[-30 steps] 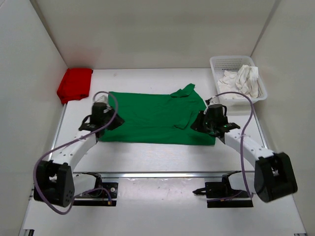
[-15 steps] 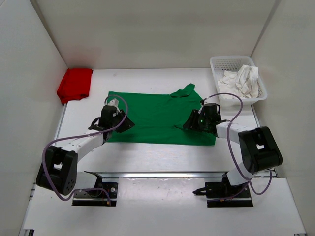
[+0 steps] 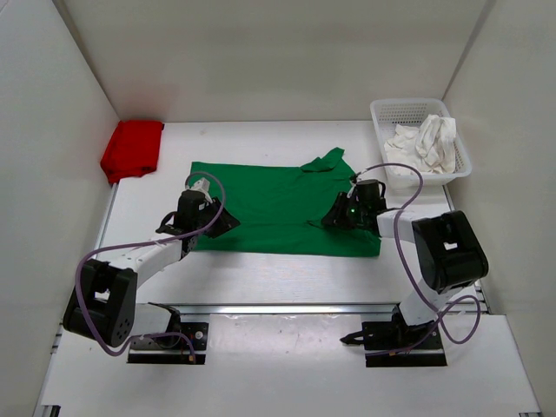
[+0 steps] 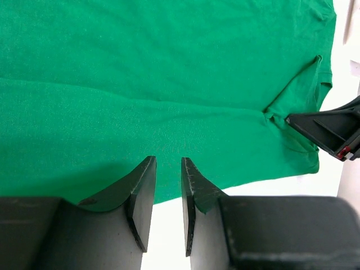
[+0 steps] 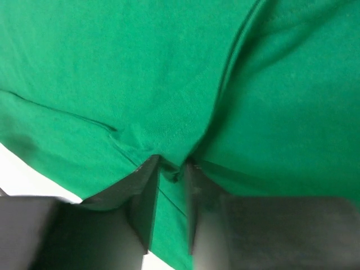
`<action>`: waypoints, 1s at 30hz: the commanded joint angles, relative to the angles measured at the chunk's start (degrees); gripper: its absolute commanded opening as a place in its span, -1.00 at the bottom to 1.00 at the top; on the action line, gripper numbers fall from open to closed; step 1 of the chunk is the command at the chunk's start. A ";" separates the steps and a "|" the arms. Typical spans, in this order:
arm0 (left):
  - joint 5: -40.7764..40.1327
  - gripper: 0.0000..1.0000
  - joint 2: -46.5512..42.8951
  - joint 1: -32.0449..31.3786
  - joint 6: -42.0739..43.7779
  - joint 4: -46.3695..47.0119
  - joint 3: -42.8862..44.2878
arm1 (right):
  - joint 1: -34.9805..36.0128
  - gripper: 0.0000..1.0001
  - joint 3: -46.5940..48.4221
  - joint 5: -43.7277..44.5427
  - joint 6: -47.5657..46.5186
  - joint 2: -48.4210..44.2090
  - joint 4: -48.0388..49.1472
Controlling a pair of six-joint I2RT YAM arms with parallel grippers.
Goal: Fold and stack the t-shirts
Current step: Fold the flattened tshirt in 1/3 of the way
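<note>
Green t-shirt lies spread on the bench. Left hand sits at its edge, fingers slightly apart. The right hand straddles a cloth pucker; whether it clamps, I cannot tell.

green t-shirt: spread flat, centre | red t-shirt: folded, far-left | white t-shirt: crumpled, far-right

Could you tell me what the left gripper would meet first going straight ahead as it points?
The left gripper would probably meet the green t-shirt near its hem; depth is unclear.
</note>
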 commanded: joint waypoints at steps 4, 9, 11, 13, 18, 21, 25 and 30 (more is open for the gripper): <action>0.82 -0.29 -0.65 -0.28 -0.78 1.72 0.07 | 0.94 -0.68 5.80 -1.11 1.10 1.67 2.45; 1.00 -0.30 -0.47 -0.46 -1.04 2.42 -0.19 | 0.94 -0.67 17.64 -3.30 3.48 9.83 1.94; 0.65 -0.30 -0.56 -1.07 -1.05 1.81 0.16 | 0.94 -0.63 22.56 -6.47 4.09 12.29 0.88; 0.20 -0.29 -1.26 -1.33 -1.13 1.62 -0.54 | 1.38 -0.39 26.71 -7.53 4.28 12.75 -0.09; -1.98 -0.29 -2.67 -2.65 -0.78 0.75 -0.89 | 2.00 -0.15 23.41 -2.44 0.59 6.18 -3.79; -2.44 -0.29 -2.32 -3.71 -0.95 0.83 -0.37 | 2.70 -0.49 13.85 -0.32 0.14 0.12 -1.86; -2.96 -0.30 0.22 -4.50 -0.95 -0.04 -0.19 | 5.07 -0.96 2.93 1.70 0.06 -6.49 -2.20; 1.16 -0.34 1.55 0.75 -4.12 2.06 -6.86 | 7.45 -1.00 -2.71 5.65 -2.49 -8.87 -5.89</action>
